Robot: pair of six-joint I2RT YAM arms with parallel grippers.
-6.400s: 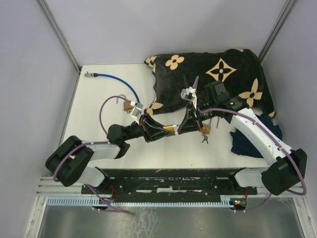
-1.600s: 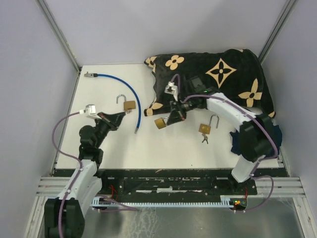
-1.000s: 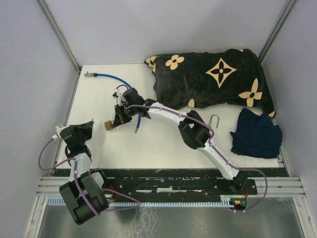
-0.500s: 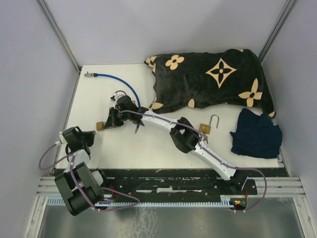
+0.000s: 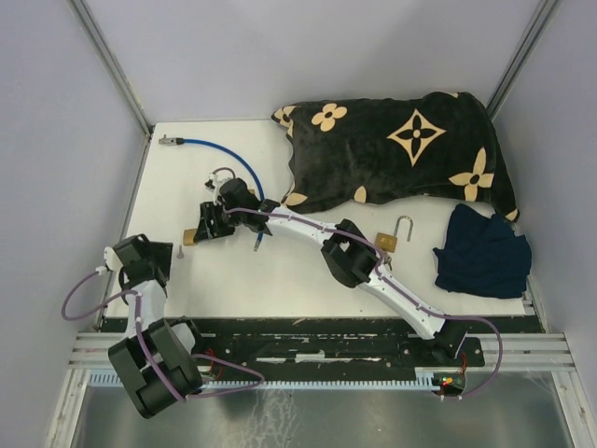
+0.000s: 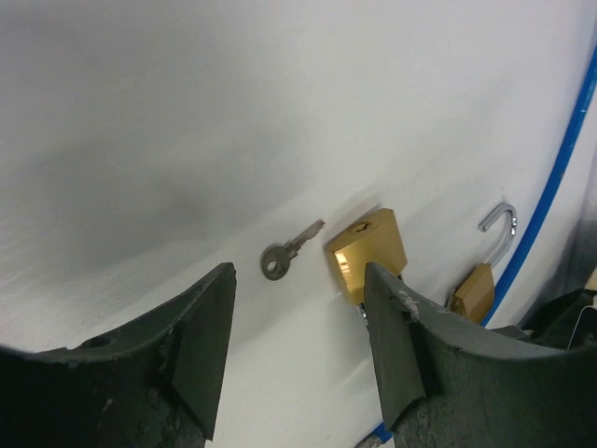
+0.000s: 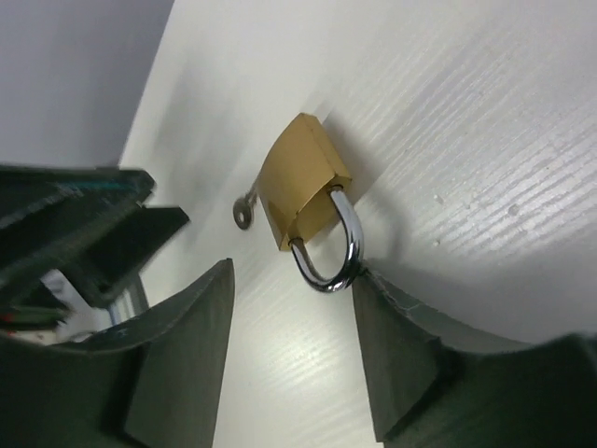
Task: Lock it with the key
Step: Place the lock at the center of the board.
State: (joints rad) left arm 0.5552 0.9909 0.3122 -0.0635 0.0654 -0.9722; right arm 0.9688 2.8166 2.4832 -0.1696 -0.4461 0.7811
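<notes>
Evidently left end effector [image 6: 297, 317] open, right end effector [image 7: 291, 308] open; padlock [image 7: 300, 177], key [image 6: 289, 252] near edge [image 5: 133, 205]

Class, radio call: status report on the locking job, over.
Left pincer, right pincer: both open, empty. Padlock flat on table, shackle looks closed; key loose beside it. Blue cable nearby, not blocking.

White table [image 5: 280, 271], faint grain. Near left edge: brass padlock [image 6: 366, 254] flat on the surface, small key [image 6: 289, 250] just beside it, blade end toward the lock body. Second padlock [image 6: 474, 291] a bit farther in, shackle swung open, next to blue cable [image 5: 224, 149]. Cable curving from far-left corner toward the middle, metal end at the corner. Third padlock [image 5: 386, 242] right of centre, shackle open. Black cloth with tan flower print [image 5: 401, 149] bunched along far right. Navy cloth [image 5: 483, 252] crumpled at right edge.
</notes>
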